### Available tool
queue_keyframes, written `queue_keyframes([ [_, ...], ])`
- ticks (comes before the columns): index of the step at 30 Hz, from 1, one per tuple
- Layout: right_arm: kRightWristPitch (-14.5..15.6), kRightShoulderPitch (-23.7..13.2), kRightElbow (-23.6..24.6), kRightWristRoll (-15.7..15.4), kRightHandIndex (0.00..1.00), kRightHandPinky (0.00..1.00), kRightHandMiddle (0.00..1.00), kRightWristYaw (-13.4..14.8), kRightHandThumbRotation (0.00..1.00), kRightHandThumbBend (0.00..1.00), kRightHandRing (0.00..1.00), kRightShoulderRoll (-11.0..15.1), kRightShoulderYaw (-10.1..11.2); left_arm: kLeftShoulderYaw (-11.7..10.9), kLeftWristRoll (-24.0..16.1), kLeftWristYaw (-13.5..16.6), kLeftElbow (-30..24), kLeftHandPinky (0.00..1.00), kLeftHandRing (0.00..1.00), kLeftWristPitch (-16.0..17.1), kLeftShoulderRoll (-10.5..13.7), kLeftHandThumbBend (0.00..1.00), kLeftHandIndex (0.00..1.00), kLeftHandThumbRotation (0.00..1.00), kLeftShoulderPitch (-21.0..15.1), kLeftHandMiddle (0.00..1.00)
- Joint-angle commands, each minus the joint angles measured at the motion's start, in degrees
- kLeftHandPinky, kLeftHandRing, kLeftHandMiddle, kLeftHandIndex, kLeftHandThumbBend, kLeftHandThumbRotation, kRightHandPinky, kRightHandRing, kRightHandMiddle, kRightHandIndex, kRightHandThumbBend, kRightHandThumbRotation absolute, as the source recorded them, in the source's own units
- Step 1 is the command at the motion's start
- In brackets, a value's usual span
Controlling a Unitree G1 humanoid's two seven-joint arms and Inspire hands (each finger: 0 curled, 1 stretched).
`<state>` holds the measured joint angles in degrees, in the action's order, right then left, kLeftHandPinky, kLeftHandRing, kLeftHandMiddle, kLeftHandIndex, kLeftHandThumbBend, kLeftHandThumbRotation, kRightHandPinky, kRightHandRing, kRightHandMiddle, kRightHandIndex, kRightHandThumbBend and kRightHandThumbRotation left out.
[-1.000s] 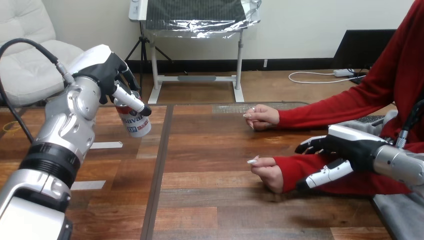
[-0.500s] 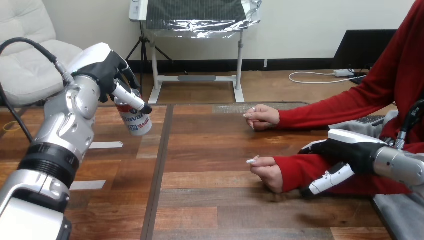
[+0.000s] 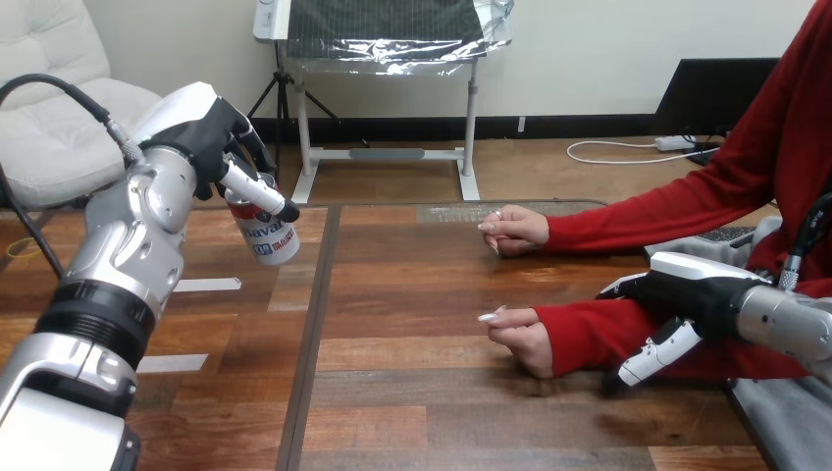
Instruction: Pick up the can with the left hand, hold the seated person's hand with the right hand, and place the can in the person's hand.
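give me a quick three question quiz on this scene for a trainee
1. Which hand has its fingers round the can?
2. True or false: the person's nearer hand holds no can.
3. The right hand is: A) over the person's red sleeve; B) on the can; C) beside the other robot hand.
Key: 1 the left hand; 2 true; 3 A.

A wooden bench (image 3: 422,412) has a dark seam (image 3: 312,334) running just right of the left hand (image 3: 201,132). Two white tape strips (image 3: 208,285) lie below that hand.
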<state>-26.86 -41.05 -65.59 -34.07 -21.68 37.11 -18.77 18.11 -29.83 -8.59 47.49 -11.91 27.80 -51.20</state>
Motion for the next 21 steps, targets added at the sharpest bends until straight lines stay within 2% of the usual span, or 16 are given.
queue_keyframes([
  [1, -0.52, -4.63, -0.1, -0.23, 0.82, 0.69, 0.83, 2.58, 0.35, 1.0, 0.79, 0.37, -0.56, -0.87, -0.49, 0.77, -3.2, 0.3, 0.38, 0.59, 1.17, 0.79, 0.44, 0.0, -2.19, 0.44],
  [5, -0.82, -4.49, 0.16, -1.74, 0.81, 0.68, 0.82, 4.28, 0.32, 1.0, 0.77, 0.25, -1.92, -0.72, -0.71, 0.53, -3.37, 0.3, 0.38, 0.13, 1.24, 0.79, 0.45, 0.0, -2.27, 0.44],
  [11, 0.42, -4.38, 0.14, -2.07, 0.78, 0.64, 0.8, 5.44, 0.24, 1.0, 0.74, -0.86, -2.42, -0.91, -0.49, 0.25, -3.67, 0.31, 0.39, -0.04, 1.32, 0.79, 0.45, 0.0, -2.21, 0.44],
  [13, 0.29, -4.28, 0.12, -2.08, 0.77, 0.62, 0.79, 5.82, 0.2, 1.0, 0.73, -0.99, -2.45, -0.92, -0.45, 0.14, -3.72, 0.31, 0.39, -0.14, 1.34, 0.79, 0.45, 0.0, -2.23, 0.45],
  [21, -0.69, -4.17, -0.14, -3.19, 0.72, 0.57, 0.73, 9.0, 0.15, 1.0, 0.67, -1.54, -3.58, -1.01, -0.36, -0.17, -4.05, 0.31, 0.39, -0.27, 1.51, 0.79, 0.45, 0.0, -2.12, 0.45],
])
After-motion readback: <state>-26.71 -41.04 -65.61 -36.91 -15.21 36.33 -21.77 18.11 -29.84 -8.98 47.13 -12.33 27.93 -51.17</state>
